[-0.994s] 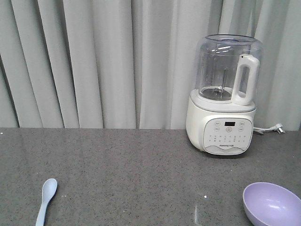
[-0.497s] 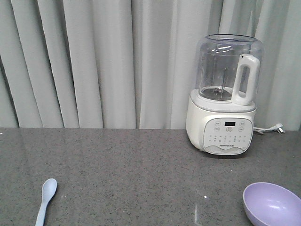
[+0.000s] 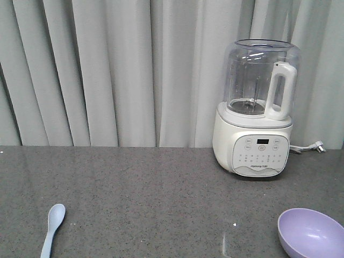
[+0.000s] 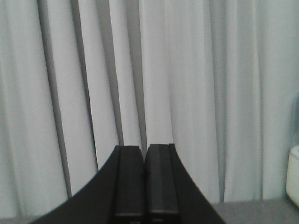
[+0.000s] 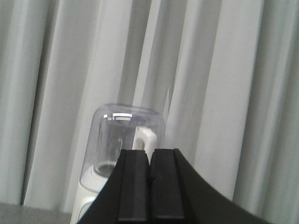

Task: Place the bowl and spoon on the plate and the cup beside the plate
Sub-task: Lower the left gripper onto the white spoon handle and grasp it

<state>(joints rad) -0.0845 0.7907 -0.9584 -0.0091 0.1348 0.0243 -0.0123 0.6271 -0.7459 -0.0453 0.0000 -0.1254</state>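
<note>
A pale blue spoon (image 3: pixel 52 228) lies on the grey counter at the lower left of the front view. At the lower right corner sits a lavender bowl (image 3: pixel 312 234), upright and cut by the frame edge. The plate and the cup are out of view. My left gripper (image 4: pixel 144 154) is shut with nothing between its black fingers, and it points at the curtain. My right gripper (image 5: pixel 150 156) is likewise shut on nothing, aimed toward the blender. Neither gripper shows in the front view.
A white blender (image 3: pixel 257 110) with a clear jug stands at the back right of the grey speckled counter (image 3: pixel 145 193); its plug (image 3: pixel 314 146) lies beside it. The blender (image 5: pixel 117 158) also shows in the right wrist view. A grey pleated curtain (image 3: pixel 118 70) hangs behind.
</note>
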